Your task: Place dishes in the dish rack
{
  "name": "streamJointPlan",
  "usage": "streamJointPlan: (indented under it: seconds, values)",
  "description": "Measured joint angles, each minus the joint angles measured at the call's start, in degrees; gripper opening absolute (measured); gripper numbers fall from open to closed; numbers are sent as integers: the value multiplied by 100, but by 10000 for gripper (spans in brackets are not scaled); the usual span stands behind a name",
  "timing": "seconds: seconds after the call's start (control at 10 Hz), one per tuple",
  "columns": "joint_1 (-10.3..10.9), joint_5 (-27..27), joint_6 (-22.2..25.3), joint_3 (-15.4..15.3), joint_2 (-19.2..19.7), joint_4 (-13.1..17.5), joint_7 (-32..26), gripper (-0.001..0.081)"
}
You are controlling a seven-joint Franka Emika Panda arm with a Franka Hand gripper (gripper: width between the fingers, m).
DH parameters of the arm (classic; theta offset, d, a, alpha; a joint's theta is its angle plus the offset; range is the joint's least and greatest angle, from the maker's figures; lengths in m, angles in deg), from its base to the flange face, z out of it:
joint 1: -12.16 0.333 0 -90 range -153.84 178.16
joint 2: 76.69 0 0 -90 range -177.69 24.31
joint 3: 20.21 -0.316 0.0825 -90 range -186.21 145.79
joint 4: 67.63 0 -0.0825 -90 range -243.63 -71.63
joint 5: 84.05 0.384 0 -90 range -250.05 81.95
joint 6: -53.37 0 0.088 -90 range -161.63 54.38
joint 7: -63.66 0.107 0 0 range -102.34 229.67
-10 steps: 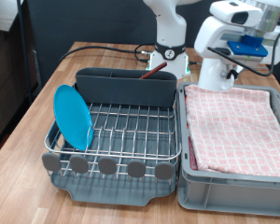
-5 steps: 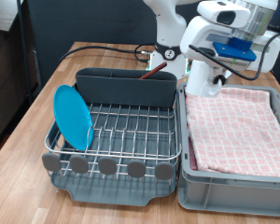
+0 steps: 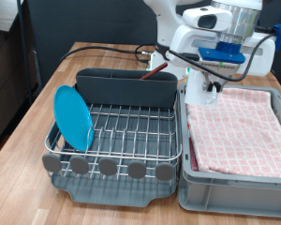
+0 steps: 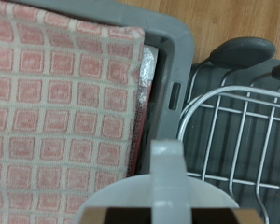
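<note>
Here the pincer [image 3: 204, 92] grips the white cup [image 3: 199, 86] — beside the rack [image 3: 122, 127].

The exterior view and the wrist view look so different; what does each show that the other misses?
Only the exterior view shows the light-blue plate standing upright in the dish rack and the utensil caddy. Both show the white cup, the wrist view up close below the camera, over the bin's edge. Both show the pink checkered cloth in the grey bin and the rack's wires beside it. The tool's fingertips show clearly in neither.
</note>
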Motion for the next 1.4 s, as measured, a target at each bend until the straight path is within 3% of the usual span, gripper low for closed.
streamJointPlan:
  seconds: [0.6, 1.4]
  values:
    - [-16, 40, -271, 178, 119, 72, 21, 70]
    - [-153, 219, -260, 279, 848, 883, -82, 70]
